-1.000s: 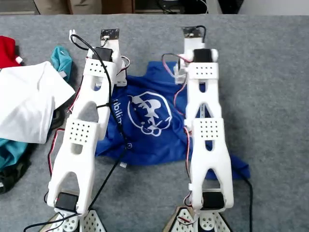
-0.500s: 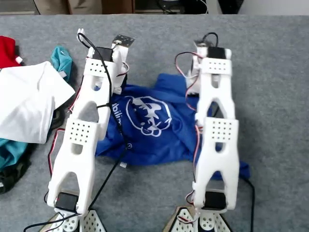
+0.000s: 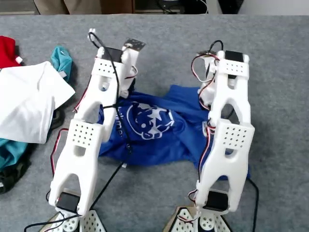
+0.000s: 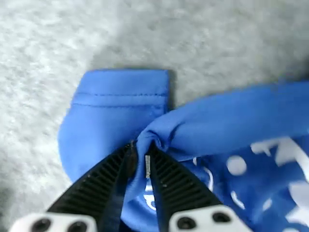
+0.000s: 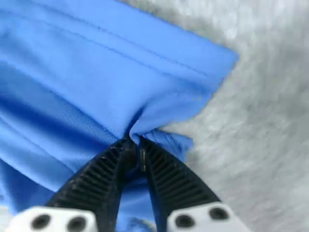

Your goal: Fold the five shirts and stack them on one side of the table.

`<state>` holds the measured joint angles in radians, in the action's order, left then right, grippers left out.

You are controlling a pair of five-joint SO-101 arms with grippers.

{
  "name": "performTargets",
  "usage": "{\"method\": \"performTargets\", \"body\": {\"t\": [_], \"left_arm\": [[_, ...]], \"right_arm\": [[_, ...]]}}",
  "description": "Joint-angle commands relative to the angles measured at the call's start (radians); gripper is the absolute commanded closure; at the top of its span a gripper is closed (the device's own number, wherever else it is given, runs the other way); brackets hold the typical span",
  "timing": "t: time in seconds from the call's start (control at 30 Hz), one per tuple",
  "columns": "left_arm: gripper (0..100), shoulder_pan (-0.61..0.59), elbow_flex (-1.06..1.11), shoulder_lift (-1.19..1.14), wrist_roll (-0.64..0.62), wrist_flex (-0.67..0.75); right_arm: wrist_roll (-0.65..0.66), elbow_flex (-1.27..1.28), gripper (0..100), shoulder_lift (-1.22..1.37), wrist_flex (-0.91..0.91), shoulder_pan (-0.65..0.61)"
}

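Observation:
A blue shirt [image 3: 149, 130] with a white print lies crumpled on the grey table between my two arms. My left gripper [image 4: 143, 153] is shut on a pinched fold of the blue shirt [image 4: 222, 121] near a hemmed sleeve edge. My right gripper [image 5: 132, 145] is shut on a bunched fold of the blue shirt [image 5: 87, 72] near its corner. In the high view the left gripper [image 3: 126, 89] holds the shirt's far left part and the right gripper [image 3: 206, 101] its far right part.
A pile of shirts sits at the table's left edge: a white one [image 3: 26, 101] on top, teal [image 3: 62, 59] and red [image 3: 7, 50] behind it, teal and dark cloth beneath. Bare grey table [image 3: 280, 96] stretches to the right.
Both arms have drawn back toward me with the shirt's far edge in their grippers. The blue shirt has been bunched up, its print now wrinkled.

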<state>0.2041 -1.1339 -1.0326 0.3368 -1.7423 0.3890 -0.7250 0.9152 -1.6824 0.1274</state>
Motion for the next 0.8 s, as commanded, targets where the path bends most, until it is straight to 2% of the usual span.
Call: {"method": "performTargets", "body": {"t": [0.0, 0.27, 0.43, 0.53, 0.63, 0.7, 0.77], "left_arm": [[98, 0.049, 0.170, 0.209, 0.005, -0.020], [98, 0.078, 0.437, 0.533, 0.014, -0.018], [98, 0.106, 0.595, 0.636, 0.160, -0.018], [88, 0.117, 0.638, 0.685, 0.147, -0.018], [73, 0.081, 0.637, 0.750, 0.005, -0.018], [68, 0.040, 0.637, 0.808, -0.046, -0.018], [68, 0.003, 0.637, 0.860, -0.048, -0.018]], "right_arm": [[0.172, 0.005, 99.0, -0.030, 0.078, 0.033], [0.175, 0.004, 98.9, -0.005, 0.158, 0.042], [0.152, 0.004, 89.1, -0.035, 0.163, 0.045], [0.120, 0.007, 82.2, -0.079, 0.153, 0.045], [0.120, 0.008, 81.0, -0.139, 0.121, 0.038], [0.103, 0.004, 80.8, -0.186, 0.094, 0.030], [0.100, 0.002, 80.8, -0.242, 0.077, 0.025]]}}
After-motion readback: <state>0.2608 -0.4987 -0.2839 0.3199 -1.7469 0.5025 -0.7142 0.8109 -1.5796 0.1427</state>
